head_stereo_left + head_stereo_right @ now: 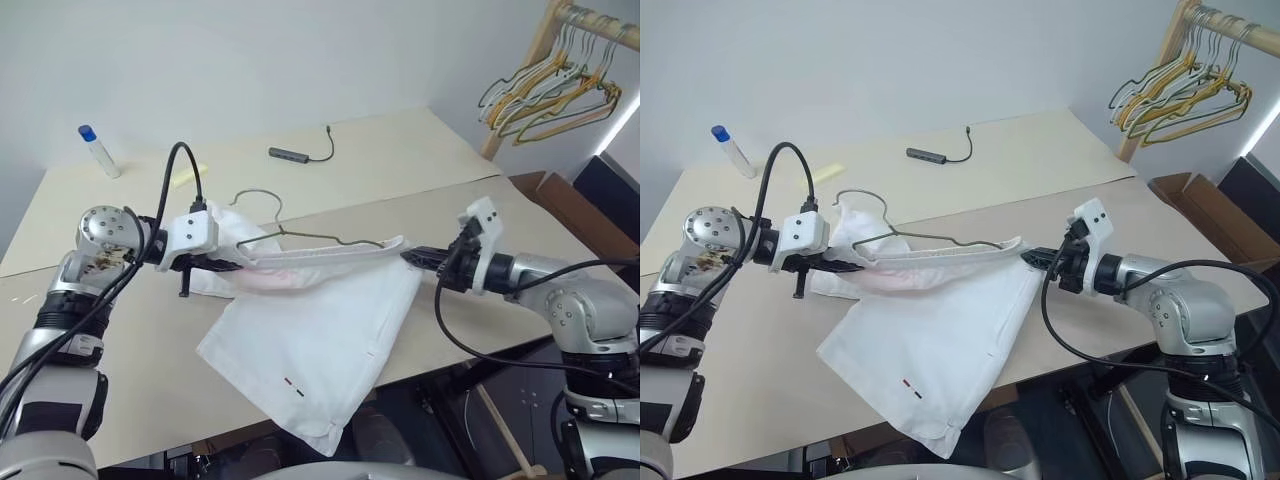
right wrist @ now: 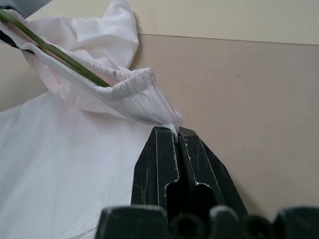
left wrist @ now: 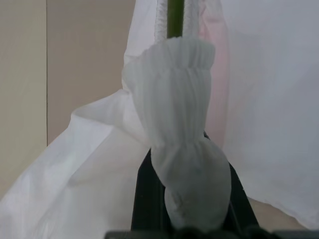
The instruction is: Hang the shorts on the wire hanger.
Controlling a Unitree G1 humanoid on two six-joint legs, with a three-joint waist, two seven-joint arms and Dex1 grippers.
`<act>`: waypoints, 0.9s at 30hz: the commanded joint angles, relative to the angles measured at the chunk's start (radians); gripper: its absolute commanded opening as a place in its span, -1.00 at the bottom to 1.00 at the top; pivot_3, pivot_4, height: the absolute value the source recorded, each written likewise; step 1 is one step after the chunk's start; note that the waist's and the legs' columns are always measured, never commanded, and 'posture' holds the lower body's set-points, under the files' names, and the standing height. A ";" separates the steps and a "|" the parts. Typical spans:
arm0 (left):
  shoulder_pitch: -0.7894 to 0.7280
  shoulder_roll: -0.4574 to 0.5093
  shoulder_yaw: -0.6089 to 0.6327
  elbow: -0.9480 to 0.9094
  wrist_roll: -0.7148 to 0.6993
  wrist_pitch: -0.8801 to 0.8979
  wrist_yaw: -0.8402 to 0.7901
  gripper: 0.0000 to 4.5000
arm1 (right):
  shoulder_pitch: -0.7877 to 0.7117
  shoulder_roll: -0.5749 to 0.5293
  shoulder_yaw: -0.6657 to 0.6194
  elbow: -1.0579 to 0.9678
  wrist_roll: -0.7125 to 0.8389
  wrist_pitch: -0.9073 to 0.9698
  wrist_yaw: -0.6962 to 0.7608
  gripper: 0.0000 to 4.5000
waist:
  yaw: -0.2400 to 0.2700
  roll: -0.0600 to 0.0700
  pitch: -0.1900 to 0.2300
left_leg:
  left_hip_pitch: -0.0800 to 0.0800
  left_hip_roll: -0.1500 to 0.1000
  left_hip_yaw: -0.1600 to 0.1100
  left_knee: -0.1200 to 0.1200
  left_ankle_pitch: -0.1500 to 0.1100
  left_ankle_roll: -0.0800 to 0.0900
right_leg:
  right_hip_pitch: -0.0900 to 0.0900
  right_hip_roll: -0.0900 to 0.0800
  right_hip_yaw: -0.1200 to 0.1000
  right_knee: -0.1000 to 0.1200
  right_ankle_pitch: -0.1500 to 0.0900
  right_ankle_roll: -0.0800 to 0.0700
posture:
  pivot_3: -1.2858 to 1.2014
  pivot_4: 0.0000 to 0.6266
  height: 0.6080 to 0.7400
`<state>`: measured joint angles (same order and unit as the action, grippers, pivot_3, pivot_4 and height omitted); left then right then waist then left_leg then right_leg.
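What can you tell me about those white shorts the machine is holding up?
The shorts are thin white fabric with a gathered elastic waistband, a faint pink mark near it and a small dark-red mark on one leg. The waistband is stretched between the left gripper and the right gripper, each pinching one end. The wire hanger runs inside the waistband, its hook poking out above. The legs droop onto the table, the hem hanging past its front edge.

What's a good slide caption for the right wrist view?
Right gripper pinching the shorts waistband, wire hanger inside.
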<state>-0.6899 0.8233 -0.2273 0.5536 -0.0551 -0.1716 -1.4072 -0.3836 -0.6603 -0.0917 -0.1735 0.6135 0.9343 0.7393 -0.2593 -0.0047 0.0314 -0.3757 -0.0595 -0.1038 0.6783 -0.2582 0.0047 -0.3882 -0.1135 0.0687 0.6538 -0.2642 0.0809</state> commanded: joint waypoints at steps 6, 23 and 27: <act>-0.046 0.048 -0.059 0.112 0.143 -0.050 0.025 -1.00 | -0.021 -0.052 -0.036 -0.075 -0.035 -0.069 -0.006 -1.00 | -0.001 0.000 0.000 | 0.000 0.000 0.000 0.000 0.000 0.000 | 0.000 0.000 0.000 0.000 0.000 0.000 | -0.17 -1.00 1.00; -0.122 -0.042 -0.081 0.155 0.148 -0.061 0.050 -1.00 | -0.054 -0.042 0.061 -0.232 -0.046 -0.090 -0.015 -0.68 | -0.005 0.000 0.000 | -0.001 0.000 0.000 0.000 0.000 0.000 | 0.000 0.000 -0.001 -0.002 0.000 0.000 | -0.18 -1.00 1.00; -0.144 -0.064 -0.057 0.164 0.145 -0.049 0.064 -1.00 | -0.044 -0.059 0.081 -0.231 -0.071 -0.103 -0.006 -0.05 | -0.002 0.000 0.000 | -0.002 0.000 0.000 0.000 0.000 0.000 | 0.000 0.000 -0.001 -0.002 0.000 0.000 | -0.18 -1.00 1.00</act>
<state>-0.7887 0.7574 -0.3170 0.7236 0.0943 -0.2274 -1.3555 -0.4164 -0.7073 -0.0059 -0.3737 0.5549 0.8672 0.7301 -0.2611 -0.0049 0.0315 -0.3776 -0.0596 -0.1040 0.6785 -0.2581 0.0048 -0.3882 -0.1136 0.0675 0.6514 -0.2644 0.0812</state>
